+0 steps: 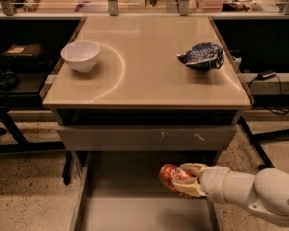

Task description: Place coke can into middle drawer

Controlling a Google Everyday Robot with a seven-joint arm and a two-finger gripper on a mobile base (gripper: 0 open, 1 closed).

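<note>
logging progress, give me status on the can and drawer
Gripper shut on can, over right side of open drawer. Can on its side, not released. Bowl and chip bag up on the tabletop, clear of the path.

The tan table filled the upper centre of the frame and carried a white bowl at upper left and a crumpled blue-and-white chip bag at upper right, well apart. The gripper, clasping the coke can, hung at lower right over the middle drawer.
</note>
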